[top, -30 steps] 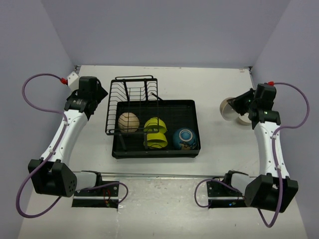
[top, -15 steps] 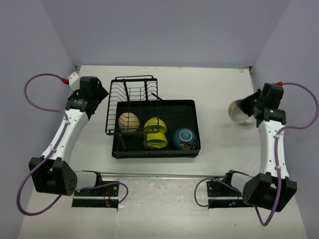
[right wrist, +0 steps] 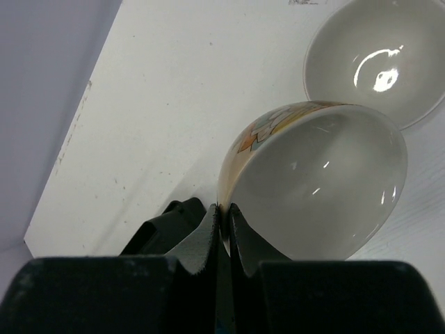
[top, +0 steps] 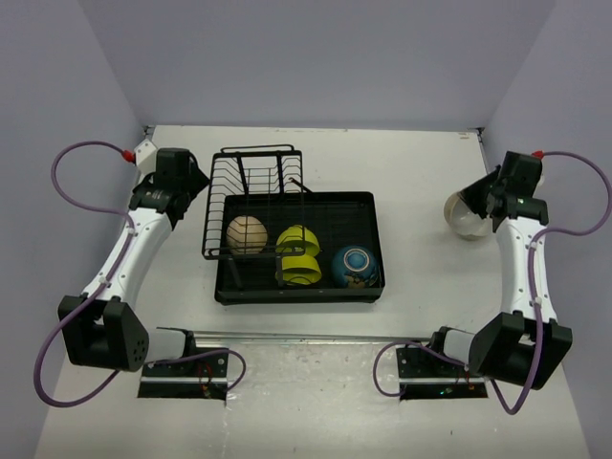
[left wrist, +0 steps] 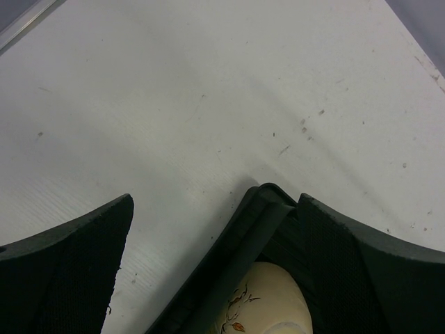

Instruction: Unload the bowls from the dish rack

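Top view: the dish rack [top: 296, 297] holds a tan bowl [top: 247, 233], two lime-green bowls [top: 298, 254] and a blue bowl [top: 355, 266]. The left gripper [top: 191, 182] hangs beside its left edge.

Left wrist: its fingers [left wrist: 69, 271] are spread wide and empty.

Right wrist: the right gripper [right wrist: 224, 212] pinches a pale bowl [right wrist: 320, 181] by the rim, seemingly above a second pale bowl [right wrist: 375, 62] on the table [right wrist: 160, 104].

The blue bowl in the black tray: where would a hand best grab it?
Probably its foot ring, from above: the blue bowl sits mouth down, so one finger goes inside the ring, one outside. The far edge looks freest; green bowls and the tray wall crowd the other sides.
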Available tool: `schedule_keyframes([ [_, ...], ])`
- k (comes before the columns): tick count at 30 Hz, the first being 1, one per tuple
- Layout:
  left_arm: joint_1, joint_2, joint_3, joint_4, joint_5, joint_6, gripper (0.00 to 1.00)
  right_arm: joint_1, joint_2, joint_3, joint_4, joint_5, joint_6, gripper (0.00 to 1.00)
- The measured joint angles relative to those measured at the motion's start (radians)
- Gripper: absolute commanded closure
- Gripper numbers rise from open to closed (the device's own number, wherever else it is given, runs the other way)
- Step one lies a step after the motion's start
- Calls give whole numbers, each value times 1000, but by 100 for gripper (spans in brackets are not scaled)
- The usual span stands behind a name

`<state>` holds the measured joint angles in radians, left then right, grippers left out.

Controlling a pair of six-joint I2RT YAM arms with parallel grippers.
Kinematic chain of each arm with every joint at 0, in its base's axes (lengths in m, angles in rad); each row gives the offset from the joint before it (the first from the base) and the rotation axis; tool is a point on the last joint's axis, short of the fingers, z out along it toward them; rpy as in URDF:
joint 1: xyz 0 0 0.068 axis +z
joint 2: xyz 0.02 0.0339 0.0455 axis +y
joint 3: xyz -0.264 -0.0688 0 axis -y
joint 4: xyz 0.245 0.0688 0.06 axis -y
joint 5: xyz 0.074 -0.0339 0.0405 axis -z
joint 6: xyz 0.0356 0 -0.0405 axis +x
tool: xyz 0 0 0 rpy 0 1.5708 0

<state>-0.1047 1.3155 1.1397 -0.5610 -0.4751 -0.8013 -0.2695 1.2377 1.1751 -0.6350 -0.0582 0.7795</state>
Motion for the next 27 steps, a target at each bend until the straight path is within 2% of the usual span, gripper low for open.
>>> schedule_keyframes([
  [8, 0, 15, -14, 0, 0, 0, 0, 0, 1, -6, 23, 3, -8, 100],
  [19, 0, 15, -15, -1, 0, -1, 0, 10, -40, -180, 53, -39, -6, 100],
  [27, 0, 15, -16, -2, 0, -1, 0, 34, -75, -243, 60, -42, -3, 100],
])
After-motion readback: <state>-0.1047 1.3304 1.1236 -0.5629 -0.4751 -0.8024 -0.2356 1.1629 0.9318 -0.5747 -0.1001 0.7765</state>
